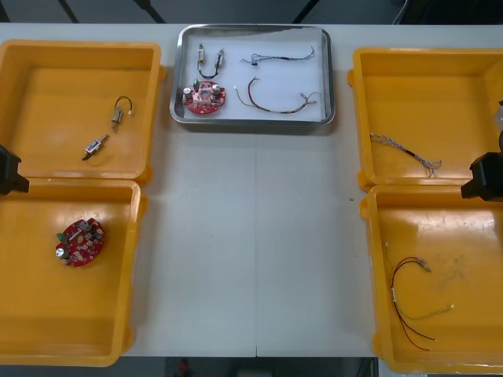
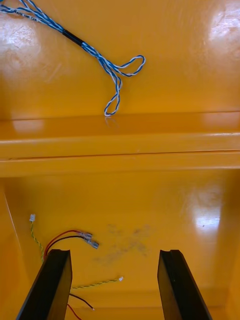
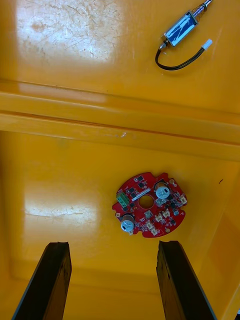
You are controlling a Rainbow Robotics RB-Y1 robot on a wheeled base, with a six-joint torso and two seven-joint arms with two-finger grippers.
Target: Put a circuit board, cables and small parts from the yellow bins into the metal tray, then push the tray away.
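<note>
The tray [image 1: 253,123] sat at the far middle of the desk [image 1: 251,236], white inside. In its near left corner lay a board [image 1: 203,98]. Small parts [image 1: 210,58] joined by a black lead lay at its far left, a thin cable [image 1: 279,56] at its far right, and a red and yellow cable [image 1: 277,99] at its near right.

Left of the tray stood two bins. The far left bin [image 1: 47,86] held two loose parts [image 1: 96,146], one trailing a short black lead. The near left bin [image 1: 31,314] held a second board [image 1: 79,241]. The left pincer [image 3: 114,243] hung over this nearer bin, released, its fingers spread and gripping nothing. The second board lay beyond the fingertips, apart from them.

Right of the tray stood two more bins. The far right bin [image 1: 440,94] held a blue and white cable [image 1: 407,153]. The near right bin [image 1: 471,330] held a red, black and yellow cable [image 1: 409,302]. The right pincer [image 2: 114,251] hung over that nearer bin, also released and empty, and this cable's plugs lay well below its fingers.
</note>
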